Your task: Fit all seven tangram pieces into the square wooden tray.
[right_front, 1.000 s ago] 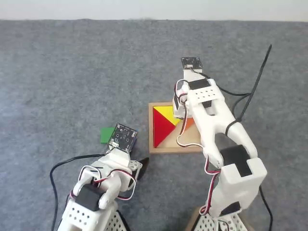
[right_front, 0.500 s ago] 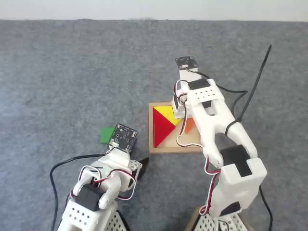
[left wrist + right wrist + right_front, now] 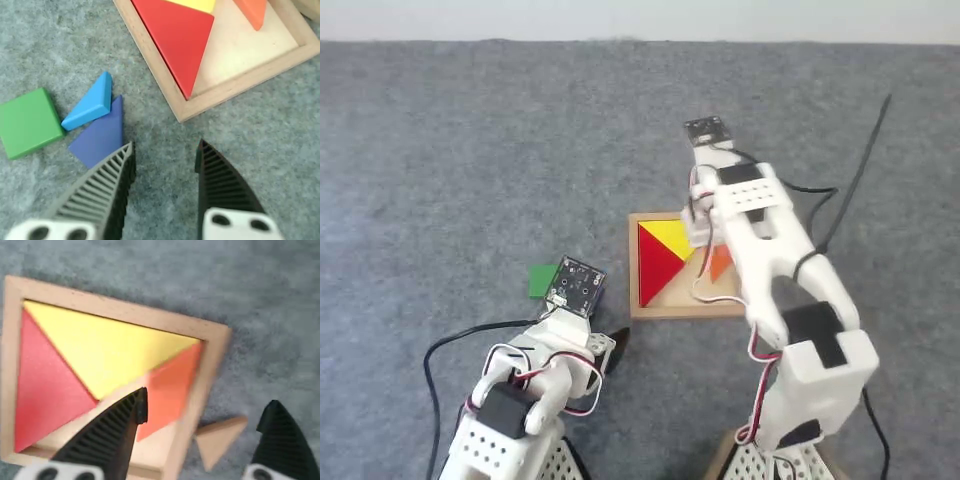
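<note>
The square wooden tray holds a red triangle, a yellow triangle and an orange parallelogram. My right gripper hangs open over the tray's orange parallelogram, holding nothing. A tan small triangle lies on the carpet just outside the tray's rim. My left gripper is open and empty above bare carpet near the tray's corner. Beside it lie a green square, a light blue triangle and a dark blue triangle.
Grey carpet covers the whole table. The green square sits left of the tray, partly under the left arm's wrist camera. A black cable trails off the right arm toward the back right.
The right arm has shifted slightly to the right over the tray, uncovering more of the orange parallelogram. The left arm has stayed still.
</note>
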Action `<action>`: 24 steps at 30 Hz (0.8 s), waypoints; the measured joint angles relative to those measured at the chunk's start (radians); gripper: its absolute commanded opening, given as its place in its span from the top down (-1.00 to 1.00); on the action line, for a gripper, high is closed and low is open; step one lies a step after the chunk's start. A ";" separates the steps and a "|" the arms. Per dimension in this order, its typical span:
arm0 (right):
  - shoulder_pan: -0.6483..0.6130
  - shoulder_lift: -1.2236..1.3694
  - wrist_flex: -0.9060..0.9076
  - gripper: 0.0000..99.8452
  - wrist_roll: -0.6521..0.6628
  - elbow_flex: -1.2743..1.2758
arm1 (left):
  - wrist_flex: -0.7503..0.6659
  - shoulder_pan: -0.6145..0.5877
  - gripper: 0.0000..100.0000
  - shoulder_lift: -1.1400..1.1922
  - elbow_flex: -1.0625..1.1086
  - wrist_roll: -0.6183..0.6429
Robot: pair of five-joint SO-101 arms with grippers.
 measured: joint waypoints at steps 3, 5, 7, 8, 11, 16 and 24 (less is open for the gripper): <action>0.101 -0.074 0.015 0.40 0.034 0.006 | 0.000 0.000 0.61 0.000 0.000 0.000; 0.170 -0.121 0.014 0.46 0.069 0.046 | 0.000 0.000 0.61 0.000 0.000 0.000; 0.199 -0.153 -0.002 0.54 0.106 0.121 | 0.000 0.000 0.61 0.000 0.000 0.000; 0.199 -0.166 -0.017 0.58 0.120 0.166 | 0.000 0.000 0.61 0.000 0.000 0.000; 0.195 -0.175 -0.063 0.70 0.137 0.272 | 0.000 0.000 0.61 0.000 0.000 0.000; 0.204 -0.176 -0.095 0.67 0.140 0.330 | 0.000 0.000 0.61 0.000 0.000 0.000; 0.204 -0.181 -0.126 0.60 0.140 0.362 | 0.000 0.000 0.61 0.000 0.000 0.000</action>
